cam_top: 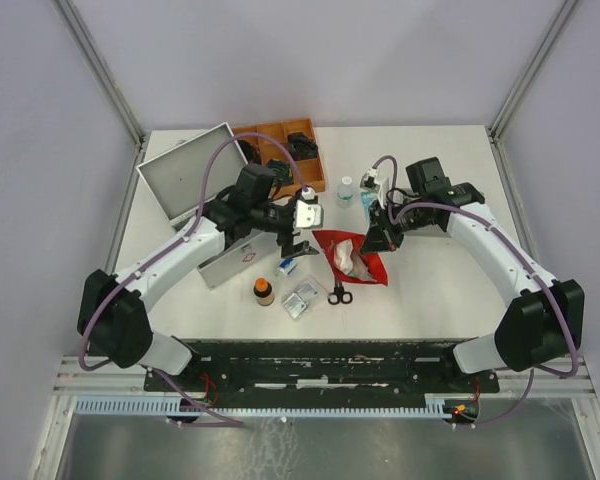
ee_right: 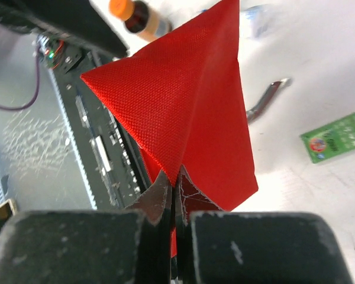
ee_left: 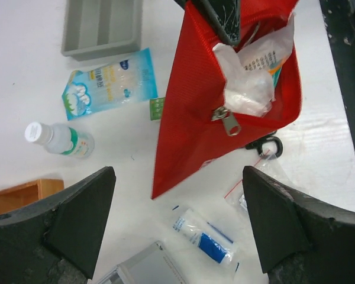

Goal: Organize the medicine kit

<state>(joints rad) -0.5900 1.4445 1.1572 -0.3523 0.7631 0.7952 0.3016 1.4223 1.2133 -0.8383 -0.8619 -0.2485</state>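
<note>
White worktop (cam_top: 430, 290) lies below a red fabric zip pouch (ee_right: 189, 106) pinched by one thin corner in the right pincer (ee_right: 174, 195), so its white packets (ee_left: 248, 89) may spill, while the left pincer (ee_left: 177, 207) gapes empty near the open silver-grey aluminium medicine kit (cam_top: 228, 266) at centre left.

Nothing is reading clearly: blue packet (ee_left: 109, 83) is showing blurred white characters, green card (ee_right: 334, 138) is carrying a round red emblem, white wrapper (ee_left: 248, 77) in red pouch (ee_left: 189, 118) is bearing illegible print, medicine kit (cam_top: 230, 265) is showing a small red mark.
</note>
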